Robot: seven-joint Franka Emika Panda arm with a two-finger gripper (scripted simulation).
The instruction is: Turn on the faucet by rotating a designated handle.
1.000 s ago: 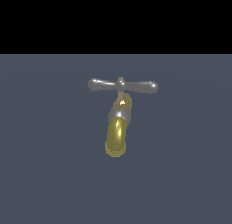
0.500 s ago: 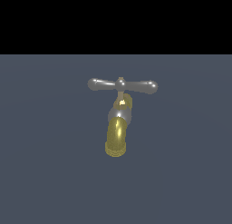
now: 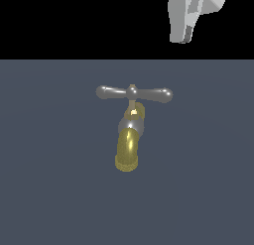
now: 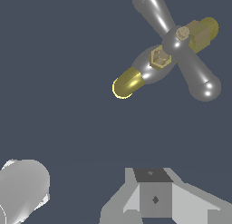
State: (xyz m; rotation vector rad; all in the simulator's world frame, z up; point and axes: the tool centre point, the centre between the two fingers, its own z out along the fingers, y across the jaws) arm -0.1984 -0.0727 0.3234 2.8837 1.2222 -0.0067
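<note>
The faucet (image 3: 128, 140) stands in the middle of the grey floor, its brass-yellow spout curving down toward the front. The handle (image 3: 134, 93), a glossy grey crossbar with bulbous ends and a central knob, lies level across its top. My gripper (image 3: 180, 34) hangs high at the exterior view's upper right, well above and apart from the handle's right end. Its fingers sit together with no gap and hold nothing. In the wrist view the faucet (image 4: 129, 82) and the handle (image 4: 174, 41) lie far from the gripper (image 4: 153, 177).
The flat dark grey floor (image 3: 49, 189) surrounds the faucet on all sides. A pale rounded part of the arm (image 4: 22, 187) shows at the wrist view's edge.
My gripper has come into the exterior view at the upper right, where it was not seen before. The faucet and handle have not moved.
</note>
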